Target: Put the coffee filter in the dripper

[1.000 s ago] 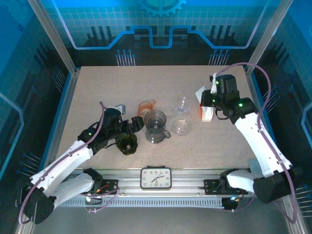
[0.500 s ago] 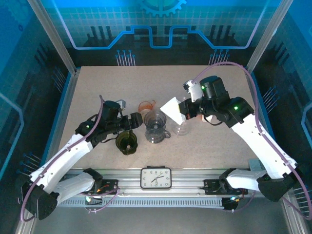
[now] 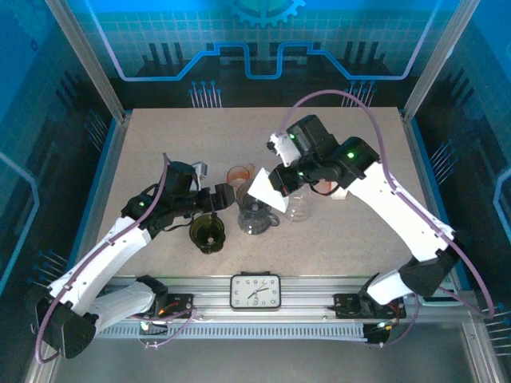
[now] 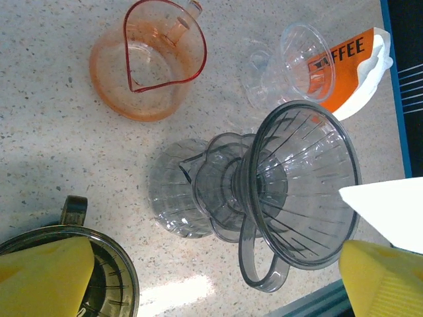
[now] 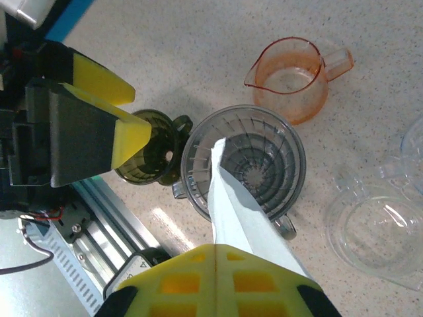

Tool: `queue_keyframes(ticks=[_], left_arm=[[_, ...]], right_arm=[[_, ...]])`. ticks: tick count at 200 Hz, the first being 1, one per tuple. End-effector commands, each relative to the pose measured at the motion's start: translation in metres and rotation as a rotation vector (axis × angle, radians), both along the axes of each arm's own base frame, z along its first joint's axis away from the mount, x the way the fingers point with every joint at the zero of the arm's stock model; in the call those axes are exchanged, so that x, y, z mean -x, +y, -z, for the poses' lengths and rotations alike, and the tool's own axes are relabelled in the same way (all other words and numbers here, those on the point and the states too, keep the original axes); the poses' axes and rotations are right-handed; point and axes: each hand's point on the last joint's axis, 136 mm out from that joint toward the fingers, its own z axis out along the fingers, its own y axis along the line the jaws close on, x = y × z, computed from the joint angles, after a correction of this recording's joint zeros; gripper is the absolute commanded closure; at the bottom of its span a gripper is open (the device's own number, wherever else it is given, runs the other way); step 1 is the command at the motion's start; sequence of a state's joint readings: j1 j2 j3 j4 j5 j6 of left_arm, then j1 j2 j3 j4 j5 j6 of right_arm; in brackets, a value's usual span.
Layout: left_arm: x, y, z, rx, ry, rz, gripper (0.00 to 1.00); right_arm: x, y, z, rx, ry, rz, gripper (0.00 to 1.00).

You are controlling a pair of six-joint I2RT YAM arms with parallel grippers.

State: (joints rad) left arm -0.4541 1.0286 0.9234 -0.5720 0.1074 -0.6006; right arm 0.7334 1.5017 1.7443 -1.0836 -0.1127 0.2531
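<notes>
You are at the delivery step: your right gripper (image 5: 216, 249) is pinched tight on the top edge of the white coffee filter (image 5: 239, 210), which hangs folded flat with its lower tip over the mouth of the smoky grey dripper (image 5: 246, 164), though whether the tip touches the ribbed wall cannot be told. From above, that dripper (image 3: 255, 211) stands near the middle of the tabletop (image 3: 176, 136), with an orange measuring jug (image 3: 239, 173) at its 11 o'clock, a dark green dripper (image 3: 207, 233) at its 8 o'clock and two clear drippers (image 3: 297, 207) from its 1 to 3 o'clock. Your left gripper (image 3: 226, 195) sits at its 9 o'clock with jaws spread wide and nothing in them, the dripper lying between the yellow pads (image 4: 46, 272) in the left wrist view. Next, you will likely need to lower the filter's point into the centre of the cone and let go only once it is seated; because the paper is flat, it may lean on one wall, and the left gripper could steady the dripper
</notes>
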Motion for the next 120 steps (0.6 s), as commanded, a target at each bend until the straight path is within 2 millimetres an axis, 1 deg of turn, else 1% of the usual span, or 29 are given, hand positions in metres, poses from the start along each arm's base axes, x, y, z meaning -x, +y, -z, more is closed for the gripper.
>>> queue_keyframes(ticks=[1,18,69,90,120], left_arm=[[0.004,-0.007,-0.015,0.045,-0.017,0.055,0.06],[0.005,-0.009,-0.016,0.071,-0.013,0.065,0.1],[0.006,-0.01,-0.009,0.146,0.012,0.054,0.1],[0.006,-0.013,-0.004,0.159,0.028,0.06,0.09],[0.006,-0.015,-0.003,0.173,0.03,0.068,0.09]], right_arm=[[0.006,0.004,0.008,0.093,0.023,-0.038,1.0],[0.002,0.008,0.015,0.153,0.018,-0.045,1.0],[-0.007,0.03,0.031,0.252,0.004,-0.08,1.0],[-0.009,0.039,0.041,0.28,0.014,-0.097,1.0],[-0.012,0.051,0.056,0.3,0.029,-0.113,1.0]])
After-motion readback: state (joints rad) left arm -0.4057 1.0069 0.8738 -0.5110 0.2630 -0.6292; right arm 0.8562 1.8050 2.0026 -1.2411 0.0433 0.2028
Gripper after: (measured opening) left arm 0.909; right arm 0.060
